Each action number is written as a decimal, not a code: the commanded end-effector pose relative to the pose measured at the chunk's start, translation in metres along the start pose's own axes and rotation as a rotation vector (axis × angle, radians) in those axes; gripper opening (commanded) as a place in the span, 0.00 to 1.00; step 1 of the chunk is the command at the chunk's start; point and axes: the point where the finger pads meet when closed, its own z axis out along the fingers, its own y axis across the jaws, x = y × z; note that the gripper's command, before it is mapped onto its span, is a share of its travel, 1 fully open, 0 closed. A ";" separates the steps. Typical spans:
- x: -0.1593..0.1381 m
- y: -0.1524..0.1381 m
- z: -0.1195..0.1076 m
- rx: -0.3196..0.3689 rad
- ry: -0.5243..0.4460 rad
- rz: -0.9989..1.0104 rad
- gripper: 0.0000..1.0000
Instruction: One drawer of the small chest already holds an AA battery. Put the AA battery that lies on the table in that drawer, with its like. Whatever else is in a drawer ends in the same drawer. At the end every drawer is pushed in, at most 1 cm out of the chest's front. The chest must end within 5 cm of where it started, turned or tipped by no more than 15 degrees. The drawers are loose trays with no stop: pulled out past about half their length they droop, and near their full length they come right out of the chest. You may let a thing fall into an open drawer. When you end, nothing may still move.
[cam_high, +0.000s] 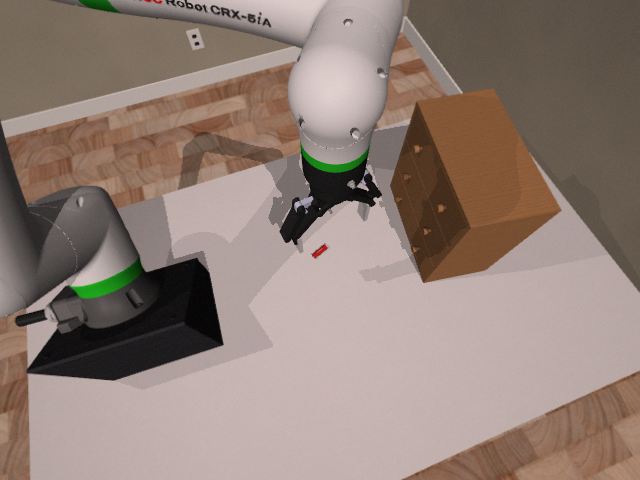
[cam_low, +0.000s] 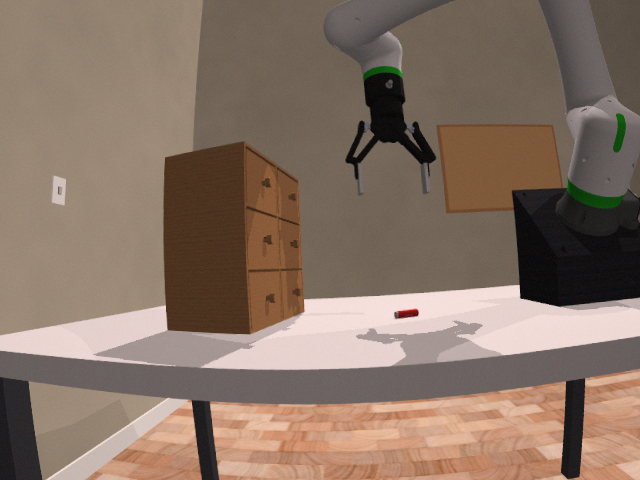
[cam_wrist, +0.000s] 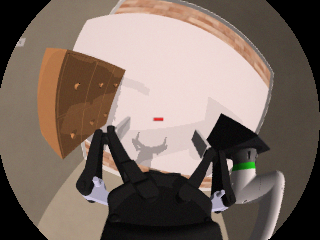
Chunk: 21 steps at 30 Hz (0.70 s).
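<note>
"Battery (cam_high: 320, 251) (cam_low: 406, 313) (cam_wrist: 158, 119) lies on its side on the table (cam_high: 330, 361) (cam_low: 289, 356) (cam_wrist: 165, 65). Why is gripper (cam_high: 333, 219) (cam_low: 392, 193) (cam_wrist: 162, 129) above it so wide?"

"It is fully open and has hold of nothing. I think it prepares to come down, one finger on each side."

"And chest (cam_high: 496, 160) (cam_low: 206, 237) (cam_wrist: 50, 100), well apart?"

"All drawers look pushed in, so which one has the like battery, I cannot tell. Probably each must be opened gently, because they have no stop."

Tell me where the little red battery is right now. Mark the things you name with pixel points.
In the top view, the AA battery (cam_high: 320, 251) (cam_low: 406, 313) (cam_wrist: 158, 119) lies on the white table (cam_high: 361, 361) (cam_low: 320, 384) (cam_wrist: 170, 60), left of the six-drawer wooden chest (cam_high: 491, 160) (cam_low: 206, 237) (cam_wrist: 48, 100).
</note>
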 end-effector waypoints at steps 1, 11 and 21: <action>0.000 0.000 0.003 0.000 0.001 0.279 1.00; 0.000 0.001 0.004 0.001 0.002 0.694 1.00; 0.001 -0.003 0.007 0.010 -0.003 1.036 1.00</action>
